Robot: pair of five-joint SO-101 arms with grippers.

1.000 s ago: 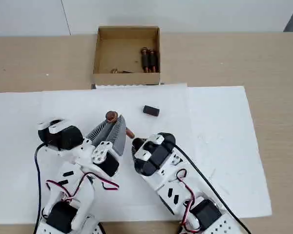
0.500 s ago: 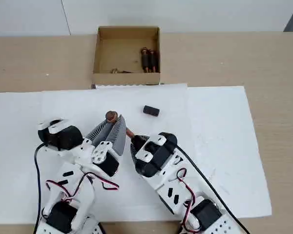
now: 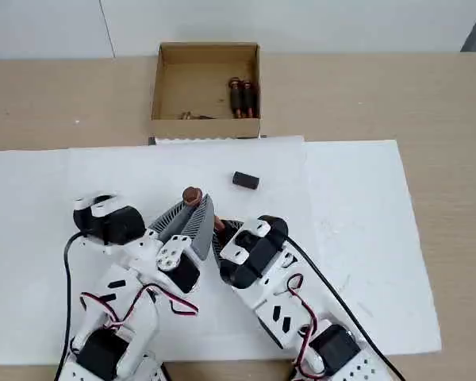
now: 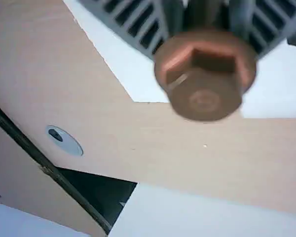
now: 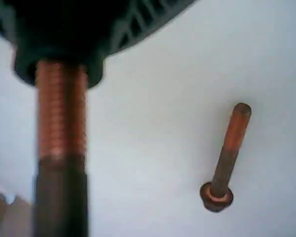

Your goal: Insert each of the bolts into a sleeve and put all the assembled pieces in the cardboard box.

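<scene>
Box (image 3: pixel 206 127), on the table beyond the arms, holds finished pieces (image 3: pixel 242 97). Left gripper (image 3: pixel 192 213) is clenched on a bolt (image 4: pixel 204 81) just below its head. Right gripper (image 3: pixel 222 232), close beside it, grasps a sleeve (image 5: pixel 54 69). The bolt's long axis runs from the left jaws toward the right gripper, threaded end at the sleeve mouth and apparently entering, so the push should follow that line.

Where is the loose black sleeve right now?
The sleeve lies on the white paper in the high view, between the cardboard box and the bolt in the left pincer.
</scene>
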